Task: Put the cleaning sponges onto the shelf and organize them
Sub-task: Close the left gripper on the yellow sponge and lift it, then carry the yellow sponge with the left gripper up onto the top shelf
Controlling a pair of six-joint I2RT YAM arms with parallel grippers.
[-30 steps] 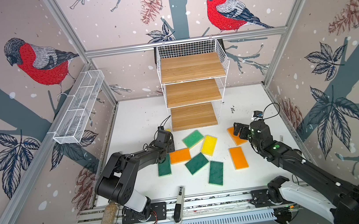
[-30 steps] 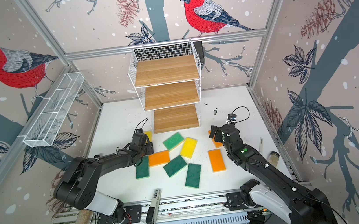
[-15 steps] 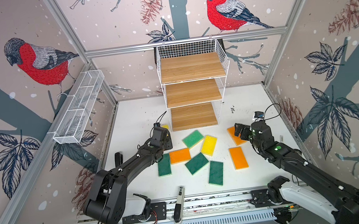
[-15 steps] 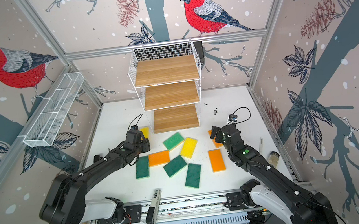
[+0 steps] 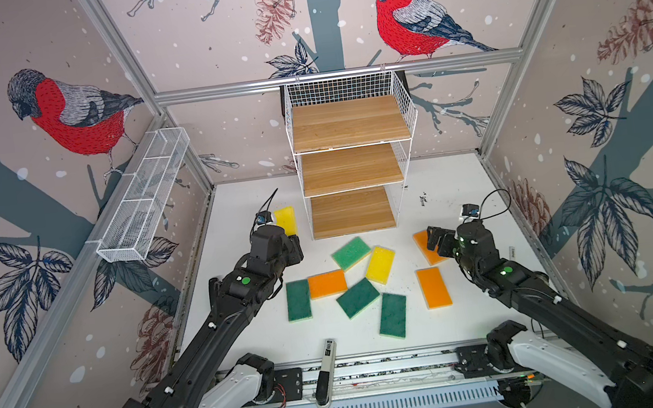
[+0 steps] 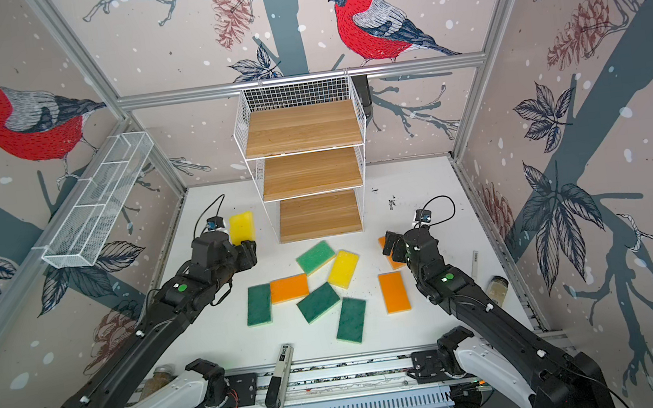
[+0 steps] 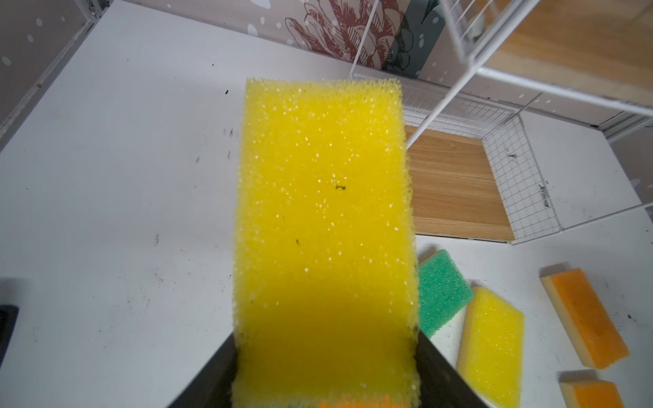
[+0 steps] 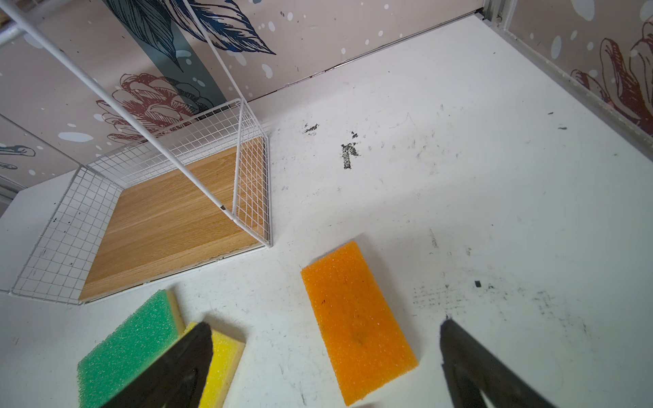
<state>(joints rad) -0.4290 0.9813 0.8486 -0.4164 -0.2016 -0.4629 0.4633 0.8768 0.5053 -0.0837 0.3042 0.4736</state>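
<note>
left wrist view, up close: left gripper (image 7: 325, 371) part-closed, dark fingers (image 7: 208, 378) pinching a yellow sponge (image 7: 321, 219) across its width at one short end. broad yellow face turned to the camera, long axis straight out from the jaws, free short end aimed at the back wall. held out over the white table (image 7: 106, 176), just beside the shelf (image 7: 452, 183) and its lowest board.

over to both top views: same sponge (image 5: 285, 219) (image 6: 242, 226) poking out past the wrist, left of the lowest board, clear of the wire side. grip itself hidden behind the wrist here, seen only from the wrist camera.

right wrist view now: right gripper (image 8: 325, 326) spread wide, nothing between the fingers, hovering over an orange sponge (image 8: 357, 321). sponge flat on the table, long axis slanting away from the jaws, near the front corner of the shelf.

only from above: all three stepped boards at once, and seven more sponges loose on the table in front, a light green sponge (image 5: 350, 252) nearest the lowest board. orange sponge half covered by the gripper in those views.
</note>
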